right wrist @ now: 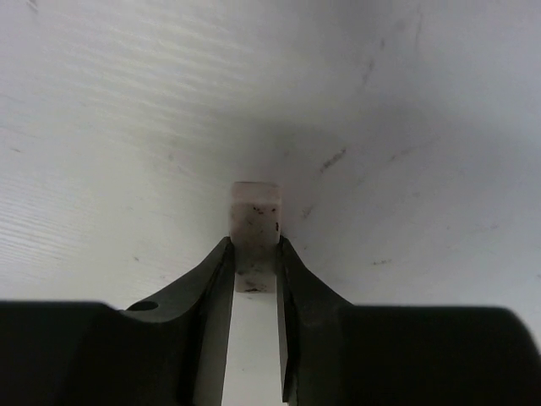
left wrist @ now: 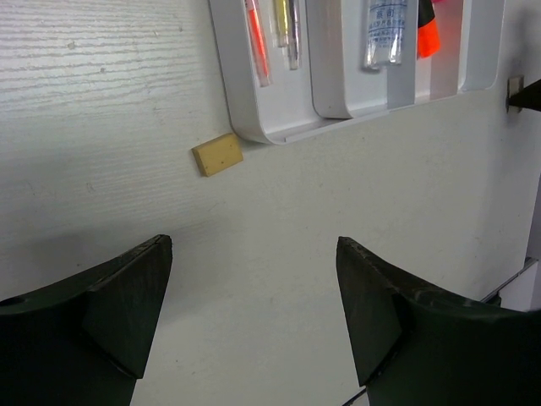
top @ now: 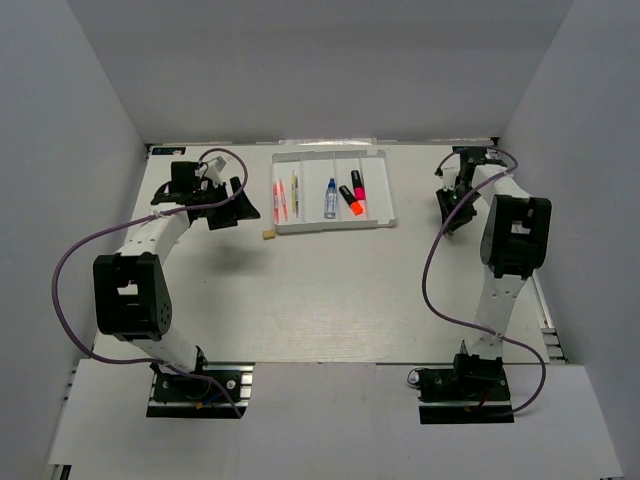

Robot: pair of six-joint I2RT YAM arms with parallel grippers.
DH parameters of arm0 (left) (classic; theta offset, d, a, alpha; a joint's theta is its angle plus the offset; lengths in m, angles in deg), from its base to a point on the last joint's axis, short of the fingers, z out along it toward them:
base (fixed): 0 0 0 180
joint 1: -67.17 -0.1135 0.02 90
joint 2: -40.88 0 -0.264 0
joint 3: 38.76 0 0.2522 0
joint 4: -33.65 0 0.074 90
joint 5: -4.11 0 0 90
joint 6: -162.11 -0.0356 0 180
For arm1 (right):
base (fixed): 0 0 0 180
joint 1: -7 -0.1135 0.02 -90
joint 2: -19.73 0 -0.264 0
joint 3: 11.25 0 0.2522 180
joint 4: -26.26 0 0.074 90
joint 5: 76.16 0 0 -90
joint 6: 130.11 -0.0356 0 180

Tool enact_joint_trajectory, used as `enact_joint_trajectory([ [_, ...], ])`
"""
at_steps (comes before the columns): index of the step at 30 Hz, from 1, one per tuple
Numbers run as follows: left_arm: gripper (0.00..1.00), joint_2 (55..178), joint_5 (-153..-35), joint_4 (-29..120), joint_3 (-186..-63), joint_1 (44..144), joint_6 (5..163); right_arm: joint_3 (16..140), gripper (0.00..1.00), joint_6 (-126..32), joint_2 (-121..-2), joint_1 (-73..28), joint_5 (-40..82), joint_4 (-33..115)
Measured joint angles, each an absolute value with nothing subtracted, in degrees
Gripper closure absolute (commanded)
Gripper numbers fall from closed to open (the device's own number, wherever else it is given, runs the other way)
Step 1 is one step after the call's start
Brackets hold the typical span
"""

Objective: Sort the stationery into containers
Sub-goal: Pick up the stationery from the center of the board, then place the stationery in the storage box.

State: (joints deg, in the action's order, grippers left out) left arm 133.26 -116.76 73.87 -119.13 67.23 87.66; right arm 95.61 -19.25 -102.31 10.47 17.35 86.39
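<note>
The white divided tray (top: 385, 216) lies at the back centre and holds pink, orange and yellow pens (top: 281, 199), a blue-capped clear bottle (top: 331, 198) and two stubby highlighters (top: 354, 194). A beige eraser (top: 268, 235) lies on the table just off the tray's front left corner; it also shows in the left wrist view (left wrist: 217, 154). My left gripper (left wrist: 254, 309) is open and empty, left of that eraser. My right gripper (right wrist: 255, 249) is shut on a small whitish eraser (right wrist: 254, 216) at the back right, down at the table.
Grey walls enclose the table on three sides. The right arm (top: 515, 235) stands along the right edge, the left arm (top: 135, 290) along the left. In the left wrist view the tray's (left wrist: 279, 131) front left corner sits beyond my fingers.
</note>
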Motion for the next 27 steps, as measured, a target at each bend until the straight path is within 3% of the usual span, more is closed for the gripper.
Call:
enact_joint_trajectory([
  [12, 0.12, 133.3, -116.2, 72.2, -118.1, 67.2, 88.8, 129.4, 1.0, -24.8, -106.3, 0.0, 30.6, 90.4],
  [19, 0.13, 133.3, -113.4, 72.3, -118.0, 67.2, 87.6, 133.7, 1.0, -28.5, -111.2, -7.4, 30.9, 88.3],
  [27, 0.17, 133.0, -117.5, 69.3, -117.0, 67.2, 78.9, 134.5, 1.0, -29.3, -120.2, -8.8, 27.1, 88.0],
])
